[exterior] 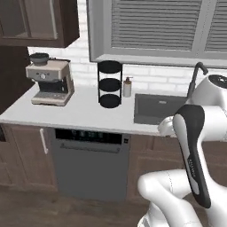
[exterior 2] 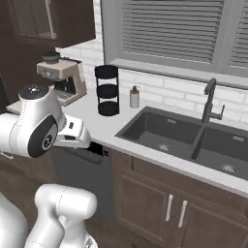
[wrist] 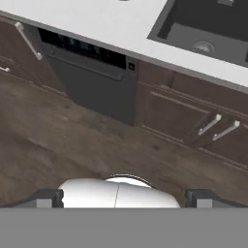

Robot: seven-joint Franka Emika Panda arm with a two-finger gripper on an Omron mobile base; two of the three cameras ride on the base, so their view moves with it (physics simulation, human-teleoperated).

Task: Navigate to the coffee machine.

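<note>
Counter [exterior: 84,116]: long and white, straight ahead of me, with the sink [exterior: 156,108] at about 1 o'clock.
Dishwasher [exterior: 91,162]: right under the counter, at 12 o'clock.
Coffee machine [exterior: 49,81]: far back at 10 o'clock, on the counter's left end — beside the black rack [exterior: 109,84].
Gripper [wrist: 123,197]: up in the air over the floor, holding nothing. Its two tips sit far apart, so the jaws look let go.
How far: I think I'm close, but not lined up — I must drive left.

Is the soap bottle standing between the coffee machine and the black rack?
No, the soap bottle stands on the rack's sink side, away from the coffee machine.
</note>
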